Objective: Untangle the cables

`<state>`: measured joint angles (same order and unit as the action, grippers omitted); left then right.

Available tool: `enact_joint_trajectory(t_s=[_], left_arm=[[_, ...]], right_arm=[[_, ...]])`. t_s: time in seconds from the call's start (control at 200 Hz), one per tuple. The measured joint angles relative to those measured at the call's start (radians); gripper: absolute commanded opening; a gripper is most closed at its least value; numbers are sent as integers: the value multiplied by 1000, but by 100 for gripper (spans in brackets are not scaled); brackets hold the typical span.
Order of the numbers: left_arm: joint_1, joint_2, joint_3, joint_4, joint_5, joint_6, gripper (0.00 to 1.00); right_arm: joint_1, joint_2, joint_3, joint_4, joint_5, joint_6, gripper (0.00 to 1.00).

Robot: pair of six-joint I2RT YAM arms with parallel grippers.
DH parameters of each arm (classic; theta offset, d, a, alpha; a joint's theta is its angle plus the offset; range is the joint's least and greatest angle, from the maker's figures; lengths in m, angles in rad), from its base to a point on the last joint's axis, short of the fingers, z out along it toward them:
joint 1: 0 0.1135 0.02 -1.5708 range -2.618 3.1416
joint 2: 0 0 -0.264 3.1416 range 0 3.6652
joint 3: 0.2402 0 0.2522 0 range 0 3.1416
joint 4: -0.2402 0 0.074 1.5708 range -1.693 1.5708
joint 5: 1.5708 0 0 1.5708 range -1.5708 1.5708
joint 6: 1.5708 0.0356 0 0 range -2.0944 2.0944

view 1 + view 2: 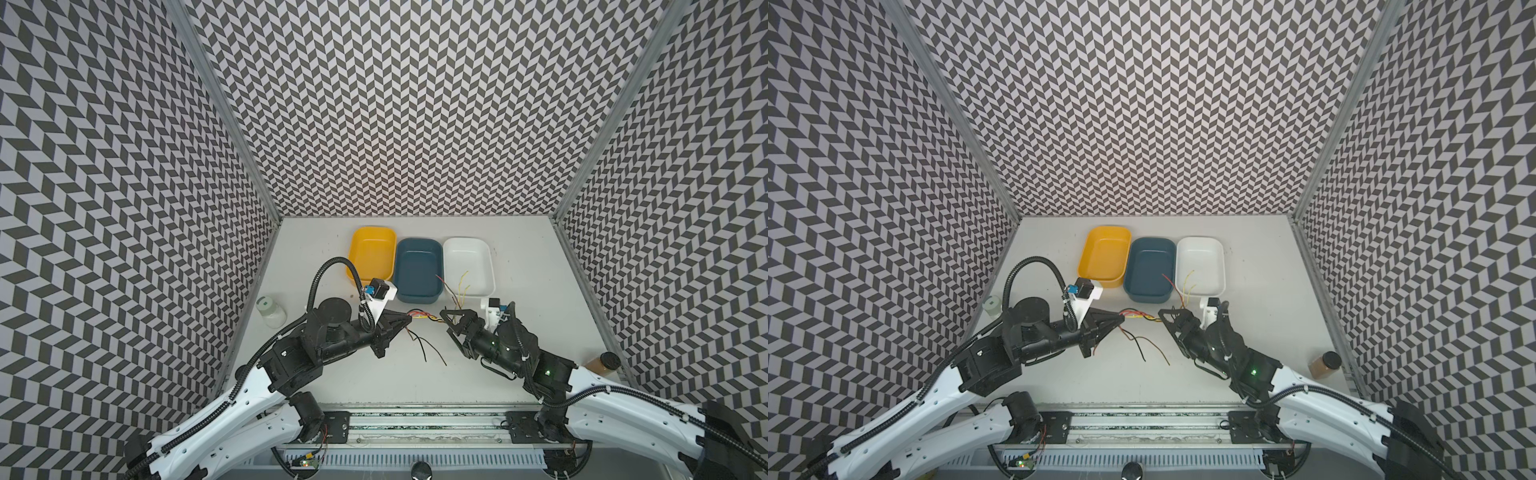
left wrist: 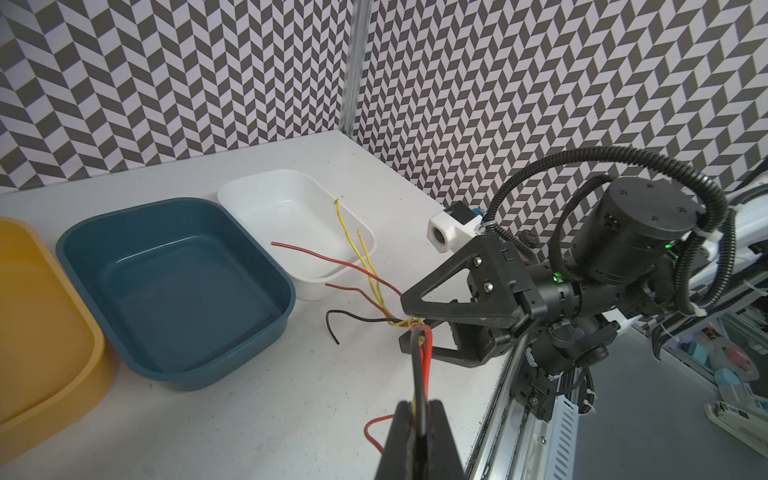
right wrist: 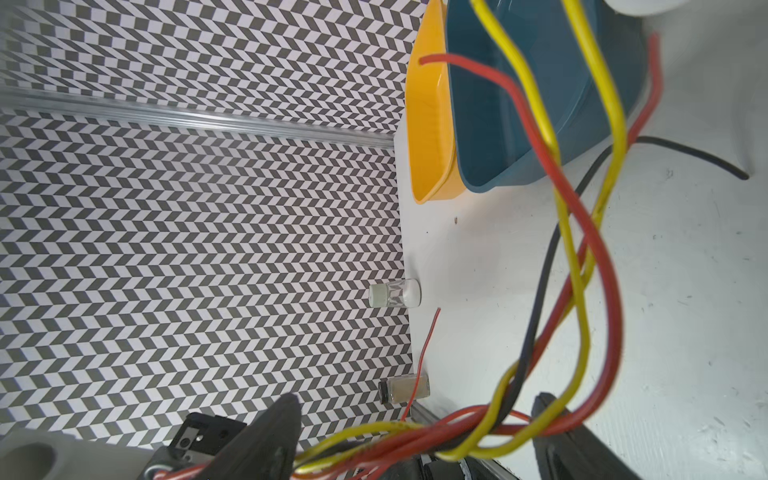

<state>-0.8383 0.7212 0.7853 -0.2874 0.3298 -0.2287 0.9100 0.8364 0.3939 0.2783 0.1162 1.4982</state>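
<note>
The cables [image 1: 424, 324] form a twisted red, yellow and black bundle held above the table between my two grippers in both top views [image 1: 1139, 319]. My left gripper [image 1: 409, 322] is shut on one end of the bundle; in the left wrist view its fingertips [image 2: 401, 419] pinch black, red and yellow cables [image 2: 420, 361]. My right gripper [image 1: 445, 321] stands open around the other end, the bundle [image 3: 415, 436] passing between its spread fingers [image 3: 284, 419]. Red and yellow ends [image 1: 459, 286] stick out over the trays. Black and red ends [image 1: 428, 353] hang toward the table.
Yellow tray [image 1: 372, 249], blue tray [image 1: 415, 266] and white tray [image 1: 465, 253] stand in a row at the back. A white-filled jar [image 1: 271, 311] stands by the left wall and a brown-filled jar [image 1: 602, 363] by the right wall. Patterned walls close three sides.
</note>
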Motion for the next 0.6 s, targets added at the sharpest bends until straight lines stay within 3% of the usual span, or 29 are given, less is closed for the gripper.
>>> enact_joint_trajectory(t_s=[0.34, 0.601], left_arm=[[-8, -22, -10, 15, 64, -8, 0], [-21, -24, -10, 11, 68, -7, 0]], right_arm=[[0, 104, -3, 191, 63, -14, 76], [0, 71, -3, 228, 109, -73, 38]])
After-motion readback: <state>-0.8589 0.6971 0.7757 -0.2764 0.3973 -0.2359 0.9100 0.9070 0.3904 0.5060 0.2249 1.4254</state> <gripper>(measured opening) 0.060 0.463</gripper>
